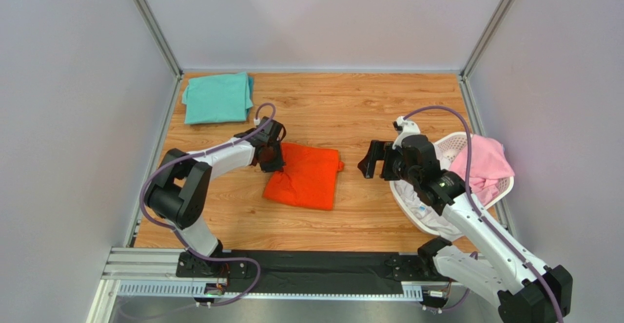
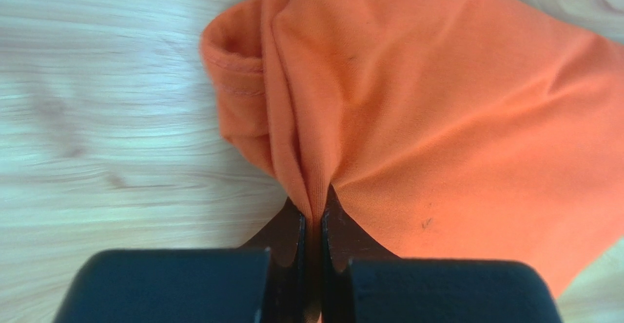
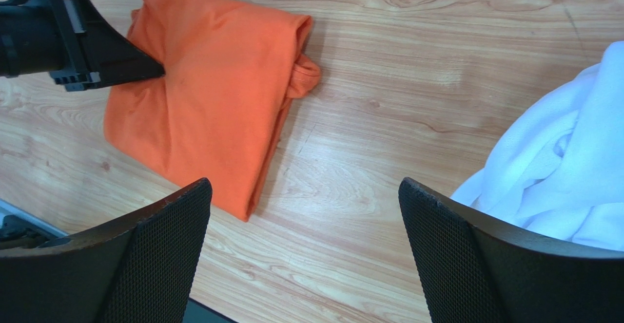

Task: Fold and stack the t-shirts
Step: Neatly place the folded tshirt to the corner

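Pinching left edge of orange-red shirt (image 1: 307,177), left gripper (image 1: 269,155) mid-table (image 1: 366,111) in top view. Teal shirt (image 1: 217,98) folded at far-left corner. Right gripper (image 1: 373,161) hovers apart, beside basket (image 1: 458,142).
Left wrist: jaws clamped on cloth ridge; shirt looks folded.
Right wrist: fingers wide, empty.
Judged step: stacking. Next move calls for lift and carry onto teal shirt without unfolding.

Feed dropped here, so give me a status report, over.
Left tool shut on folded orange-red cloth t-shirt. Right tool open, empty, over wooden table. Nothing in the way.
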Robot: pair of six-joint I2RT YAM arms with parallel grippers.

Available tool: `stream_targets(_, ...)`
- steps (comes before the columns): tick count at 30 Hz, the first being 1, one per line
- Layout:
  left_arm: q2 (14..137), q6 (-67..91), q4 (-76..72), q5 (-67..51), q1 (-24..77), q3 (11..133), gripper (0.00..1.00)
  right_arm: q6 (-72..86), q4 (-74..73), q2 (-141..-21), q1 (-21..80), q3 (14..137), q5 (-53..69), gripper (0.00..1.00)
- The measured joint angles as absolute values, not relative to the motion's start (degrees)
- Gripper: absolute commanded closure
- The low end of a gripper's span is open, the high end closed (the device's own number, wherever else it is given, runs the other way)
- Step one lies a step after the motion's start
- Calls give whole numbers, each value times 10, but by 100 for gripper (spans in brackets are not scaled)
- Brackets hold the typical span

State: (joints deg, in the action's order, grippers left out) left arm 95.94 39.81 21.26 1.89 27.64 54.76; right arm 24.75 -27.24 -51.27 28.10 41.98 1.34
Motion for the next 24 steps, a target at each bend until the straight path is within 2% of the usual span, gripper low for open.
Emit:
stream_targets(10,993,368,320,178,269,701,100,213,-272,-513,281,420,-28,0)
stream_targets(24,1062,264,333,238,160,871,100,200,-272,-517,281,413,-69,0)
